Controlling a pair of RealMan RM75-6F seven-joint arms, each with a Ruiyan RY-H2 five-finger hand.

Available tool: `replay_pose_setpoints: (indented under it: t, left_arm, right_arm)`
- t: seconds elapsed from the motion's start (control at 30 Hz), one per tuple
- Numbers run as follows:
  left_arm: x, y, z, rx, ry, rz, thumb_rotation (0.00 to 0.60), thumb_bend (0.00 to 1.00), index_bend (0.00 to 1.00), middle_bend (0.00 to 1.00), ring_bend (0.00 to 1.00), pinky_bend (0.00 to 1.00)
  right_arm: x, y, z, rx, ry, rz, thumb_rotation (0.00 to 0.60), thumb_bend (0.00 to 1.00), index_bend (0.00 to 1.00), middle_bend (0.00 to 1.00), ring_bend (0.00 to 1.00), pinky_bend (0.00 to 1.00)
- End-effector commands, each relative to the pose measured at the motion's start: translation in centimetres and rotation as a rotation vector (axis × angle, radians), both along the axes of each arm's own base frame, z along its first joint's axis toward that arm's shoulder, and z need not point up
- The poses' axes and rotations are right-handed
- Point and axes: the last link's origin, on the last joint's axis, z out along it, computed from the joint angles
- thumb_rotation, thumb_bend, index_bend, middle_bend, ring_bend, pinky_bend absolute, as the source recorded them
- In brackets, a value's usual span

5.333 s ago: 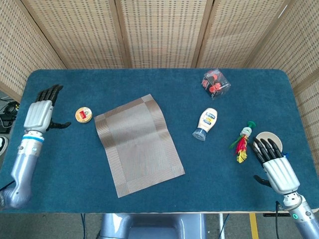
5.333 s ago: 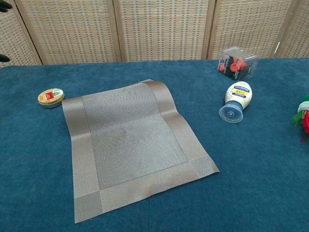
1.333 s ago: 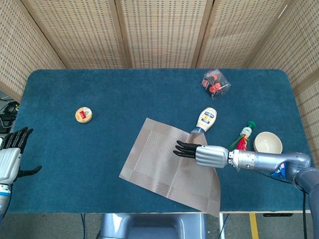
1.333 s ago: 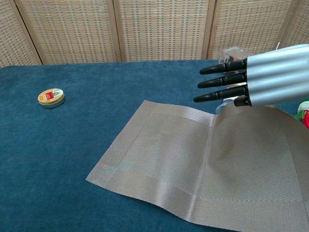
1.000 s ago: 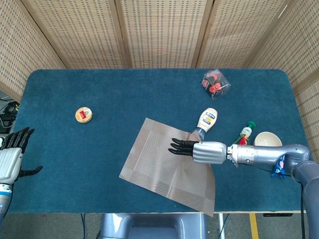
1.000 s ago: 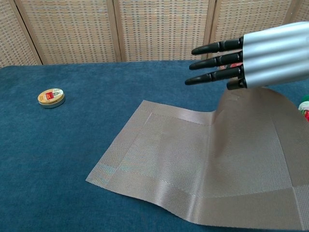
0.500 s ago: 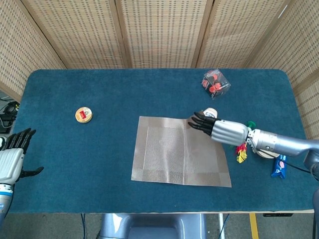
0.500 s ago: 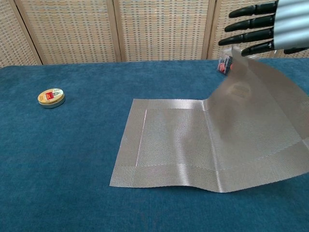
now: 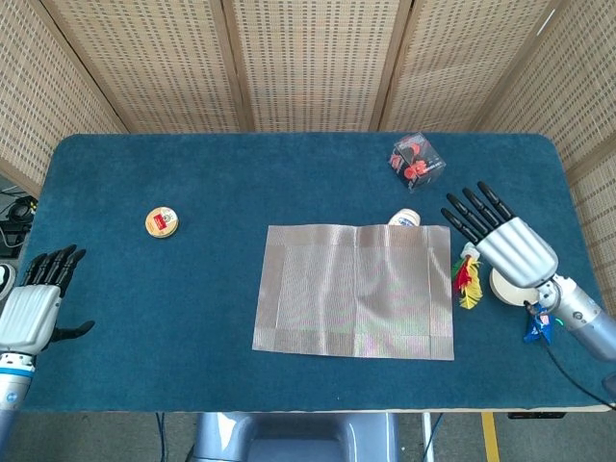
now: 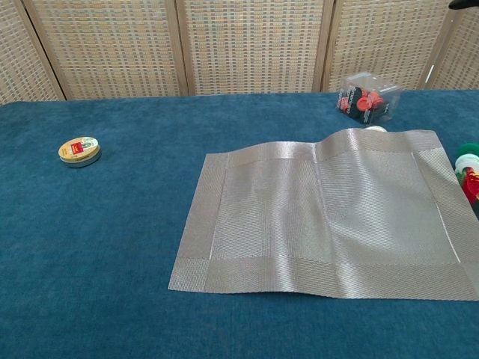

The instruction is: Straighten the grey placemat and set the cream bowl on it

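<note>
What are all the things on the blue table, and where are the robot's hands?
placemat: one, grey, middle of the table, squared to its edges, with a raised fold at its far edge
squeeze bottle: one, white, at the placemat's far edge, mostly hidden by it
round tin: one, yellow and red, left part of the table
clear box: one, see-through with red and black things inside, far right
feathery toy: one, red, yellow and green, just right of the placemat
cream bowl: one, right of the toy, partly hidden by the right hand
blue thing: one, near the right edge, too small to name
left robot hand: off the table's left edge, holds nothing
right robot hand: above the bowl, fingers spread, holds nothing
</note>
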Motion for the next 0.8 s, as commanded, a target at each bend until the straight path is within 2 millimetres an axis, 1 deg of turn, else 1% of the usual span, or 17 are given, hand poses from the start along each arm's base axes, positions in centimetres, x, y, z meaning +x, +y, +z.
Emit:
replay_pose_setpoints:
  t: [0.03,0.1,0.17,0.23,0.3,0.4,0.47,0.53,0.6,0.67,0.73,0.8]
  left_arm:
    - [1.0,1.7,-1.1,-0.022,0.056,-0.152,0.6,0.0,0.0,0.0,0.0,0.0]
    - [1.7,2.6,-1.9,-0.056,0.068,-0.221,0.6,0.0,0.0,0.0,0.0,0.0]
    - [2.6,4.0,-3.0,-0.112,0.08,-0.314,0.6,0.0,0.01,0.0,0.0,0.0]
    - [3.7,5.0,-4.3,-0.159,0.083,-0.405,0.6,0.0,0.05,0.0,0.0,0.0]
    - [4.5,6.0,-5.6,-0.212,0.089,-0.479,0.6,0.0,0.12,0.0,0.0,0.0]
    - [5.9,7.6,-7.7,-0.27,0.102,-0.56,0.6,0.0,0.2,0.0,0.0,0.0]
    - [6.8,8.7,-9.3,-0.298,0.11,-0.598,0.6,0.0,0.23,0.0,0.0,0.0]
    - [7.6,9.8,-10.8,-0.32,0.127,-0.622,0.6,0.02,0.24,0.0,0.0,0.0]
    - [8.2,10.8,-12.5,-0.342,0.158,-0.638,0.6,0.1,0.24,0.0,0.0,0.0]
    - [8.8,11.5,-13.9,-0.363,0.168,-0.641,0.6,0.13,0.25,0.0,0.0,0.0]
    - [9.5,12.1,-15.4,-0.392,0.169,-0.634,0.6,0.13,0.25,0.0,0.0,0.0]
    - [10.1,12.6,-16.5,-0.405,0.19,-0.643,0.6,0.13,0.26,0.0,0.0,0.0]
  right_arm:
    - [-1.2,5.7,1.3,0.067,-0.353,-0.331,0.6,0.0,0.0,0.0,0.0,0.0]
    - [-1.2,7.0,0.9,0.084,-0.408,-0.382,0.6,0.0,0.0,0.0,0.0,0.0]
    - [-1.4,8.6,0.2,0.091,-0.482,-0.444,0.6,0.0,0.0,0.0,0.0,0.0]
    - [-1.7,9.6,-0.4,0.098,-0.535,-0.485,0.6,0.0,0.0,0.0,0.0,0.0]
    - [-2.2,10.2,-0.9,0.098,-0.587,-0.514,0.6,0.0,0.0,0.0,0.0,0.0]
    - [-3.4,10.8,-1.6,0.093,-0.648,-0.544,0.6,0.0,0.0,0.0,0.0,0.0]
    - [-4.2,11.3,-2.0,0.081,-0.67,-0.55,0.6,0.0,0.0,0.0,0.0,0.0]
    - [-4.5,11.7,-2.3,0.07,-0.686,-0.552,0.6,0.0,0.0,0.0,0.0,0.0]
    - [-4.8,11.9,-2.5,0.057,-0.694,-0.553,0.6,0.0,0.0,0.0,0.0,0.0]
    - [-4.9,12.0,-2.7,0.054,-0.673,-0.551,0.6,0.0,0.0,0.0,0.0,0.0]
    - [-4.9,12.1,-2.6,0.049,-0.662,-0.546,0.6,0.0,0.0,0.0,0.0,0.0]
    - [-4.8,12.2,-2.7,0.052,-0.664,-0.547,0.6,0.0,0.0,0.0,0.0,0.0]
